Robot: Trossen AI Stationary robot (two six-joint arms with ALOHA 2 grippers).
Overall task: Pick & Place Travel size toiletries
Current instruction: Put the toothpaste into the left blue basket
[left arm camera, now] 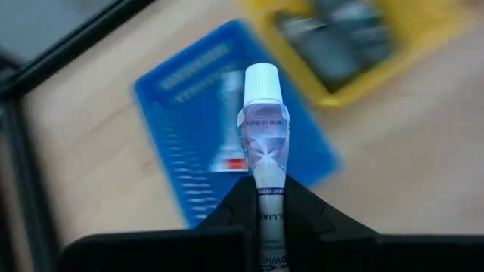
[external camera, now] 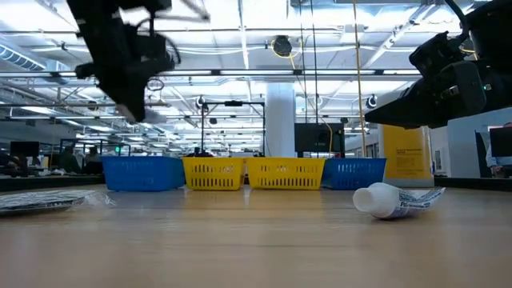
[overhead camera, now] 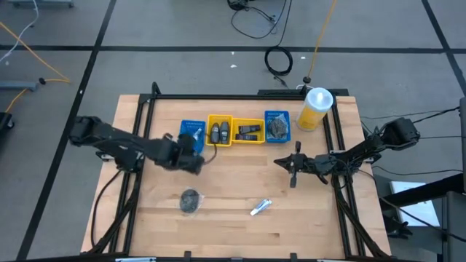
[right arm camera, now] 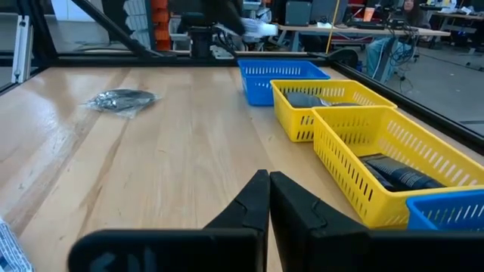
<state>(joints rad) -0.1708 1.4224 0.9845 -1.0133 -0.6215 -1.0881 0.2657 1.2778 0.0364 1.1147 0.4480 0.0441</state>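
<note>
White-capped tube (left arm camera: 262,143) clamped in left tool (left arm camera: 265,208), lower end hidden; right tool (right arm camera: 268,198) pinched empty.

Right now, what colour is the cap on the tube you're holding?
White, clearest in the left wrist view: cap on the tube.

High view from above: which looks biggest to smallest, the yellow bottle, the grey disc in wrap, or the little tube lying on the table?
1. Yellow bottle, clearly largest.
2. Wrapped grey disc.
3. Loose tube, slimmer, though about as long as the disc is wide, so these two are close.

White-capped silver tube (left arm camera: 262,128) held above blue tray (left arm camera: 181,128), wrapped grey disc (overhead camera: 190,200) and tube (overhead camera: 261,207) lying on table
</note>
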